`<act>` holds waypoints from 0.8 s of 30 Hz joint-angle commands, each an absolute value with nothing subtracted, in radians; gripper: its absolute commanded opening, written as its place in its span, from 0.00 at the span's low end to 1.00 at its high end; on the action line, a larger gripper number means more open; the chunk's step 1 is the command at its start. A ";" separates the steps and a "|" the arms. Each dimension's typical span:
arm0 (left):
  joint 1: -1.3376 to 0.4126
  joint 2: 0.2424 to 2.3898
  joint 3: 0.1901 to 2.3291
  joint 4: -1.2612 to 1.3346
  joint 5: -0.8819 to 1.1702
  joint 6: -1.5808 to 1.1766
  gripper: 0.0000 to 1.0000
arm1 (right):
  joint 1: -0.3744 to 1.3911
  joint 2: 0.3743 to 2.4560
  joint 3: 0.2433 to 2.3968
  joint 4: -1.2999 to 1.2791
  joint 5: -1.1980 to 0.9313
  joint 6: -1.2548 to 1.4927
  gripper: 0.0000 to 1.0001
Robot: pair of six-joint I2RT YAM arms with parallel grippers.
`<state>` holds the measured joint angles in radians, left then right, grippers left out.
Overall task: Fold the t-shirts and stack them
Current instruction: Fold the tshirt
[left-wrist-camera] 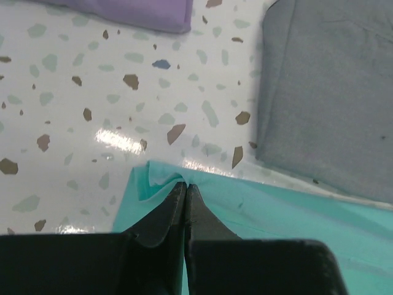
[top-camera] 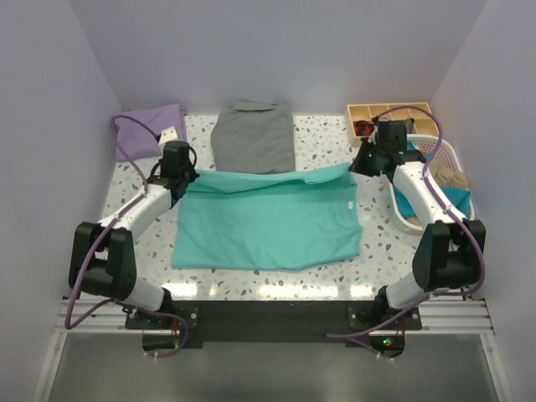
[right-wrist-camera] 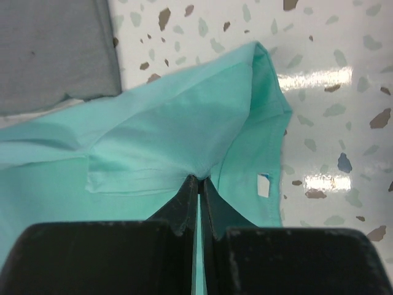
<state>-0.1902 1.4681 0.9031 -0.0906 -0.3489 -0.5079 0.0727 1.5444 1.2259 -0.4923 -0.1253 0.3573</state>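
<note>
The left gripper (left-wrist-camera: 184, 188) is pinched closed on the far-left edge of the turquoise t-shirt (top-camera: 268, 222). The right gripper (right-wrist-camera: 199, 181) is clamped tight on a bunched fold at its far-right corner. The soft, smooth cloth lies spread mid-table (top-camera: 377, 243) on glossy speckled terrazzo, its far edge doubled over and its white neck label (right-wrist-camera: 263, 185) showing. Beyond lie a folded grey shirt (top-camera: 253, 138) and a lavender t-shirt (top-camera: 149, 126), cut off in the wrist view.

This is a robot test booth in a lab: plain pale walls (top-camera: 276, 50) box in a speckled table (top-camera: 377, 251), the left arm (top-camera: 126, 219) and right arm (top-camera: 425, 197) are mounted on a metal rail (top-camera: 469, 314) at its near edge, purple cables (top-camera: 72, 293) trailing.
</note>
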 commanded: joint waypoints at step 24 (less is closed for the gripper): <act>-0.098 1.747 1.207 0.149 -0.425 -0.350 0.27 | 0.071 1.773 1.529 -0.449 -0.130 0.353 0.00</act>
<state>-0.1459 1.7798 1.2461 0.0196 -0.4431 -0.3477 0.0723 1.7290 1.4326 -0.4908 -0.1303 0.3584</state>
